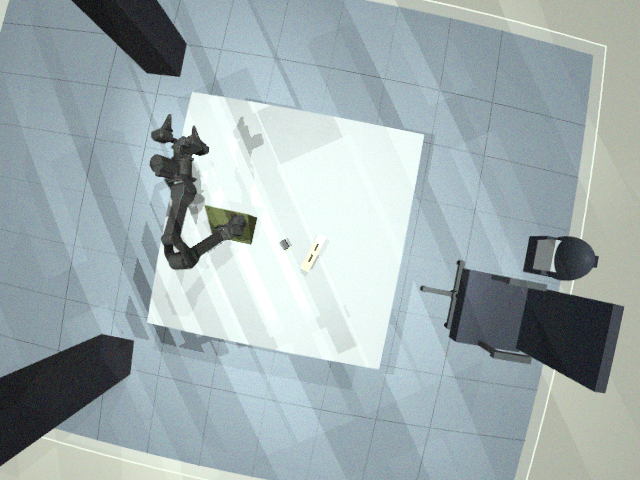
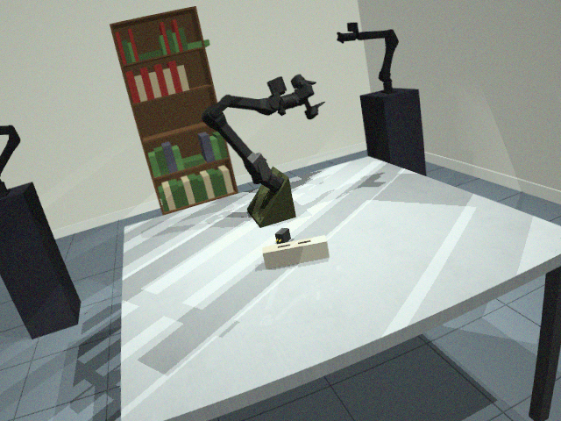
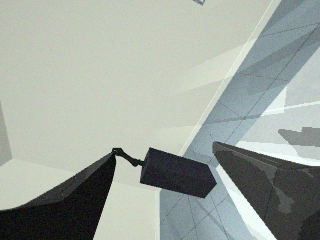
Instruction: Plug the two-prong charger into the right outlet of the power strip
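A small black two-prong charger (image 1: 284, 243) (image 2: 282, 235) sits on the white table (image 1: 341, 175) (image 2: 408, 235), just behind the left end of the cream power strip (image 1: 314, 253) (image 2: 296, 252). The strip lies flat with its slots facing up. My gripper (image 1: 179, 128) (image 2: 317, 93) (image 3: 165, 151) is open and empty. It is raised high above the table's far left edge, well away from the charger and strip, and points toward the wall. The wrist view shows neither the charger nor the strip.
The arm's green base (image 1: 247, 230) (image 2: 273, 207) stands on the table behind the charger. Dark pedestals (image 2: 393, 129) (image 2: 31, 262) (image 3: 177, 172) stand around the table, two each carrying another arm (image 2: 380, 43). A bookshelf (image 2: 169, 109) stands at the wall, and a chair (image 1: 522, 315) at the right.
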Controlling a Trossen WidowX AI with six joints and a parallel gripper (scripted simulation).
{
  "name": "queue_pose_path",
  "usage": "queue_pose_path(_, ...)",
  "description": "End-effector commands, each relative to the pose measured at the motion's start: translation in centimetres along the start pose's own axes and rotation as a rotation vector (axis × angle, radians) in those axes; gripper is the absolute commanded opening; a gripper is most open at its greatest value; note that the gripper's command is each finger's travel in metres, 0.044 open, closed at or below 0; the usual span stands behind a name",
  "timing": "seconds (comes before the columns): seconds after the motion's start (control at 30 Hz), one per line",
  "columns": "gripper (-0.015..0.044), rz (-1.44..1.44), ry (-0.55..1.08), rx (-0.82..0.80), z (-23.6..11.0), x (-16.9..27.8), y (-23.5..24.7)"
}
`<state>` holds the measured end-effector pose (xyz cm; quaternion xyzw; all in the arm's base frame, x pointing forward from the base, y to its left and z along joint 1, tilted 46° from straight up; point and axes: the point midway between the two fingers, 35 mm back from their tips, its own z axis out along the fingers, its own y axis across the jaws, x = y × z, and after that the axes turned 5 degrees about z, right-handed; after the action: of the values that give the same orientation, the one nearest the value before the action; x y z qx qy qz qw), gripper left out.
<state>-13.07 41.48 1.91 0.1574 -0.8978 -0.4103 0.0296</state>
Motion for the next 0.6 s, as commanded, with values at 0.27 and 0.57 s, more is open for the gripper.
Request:
queue_pose_path(0.27,0.044,0.037,-0.142,0.089,-0.9,-6.7,-2.0)
queue_pose_path(0.57,0.044,0.076,-0.241,0.167,-2.0,-11.4,-4.1)
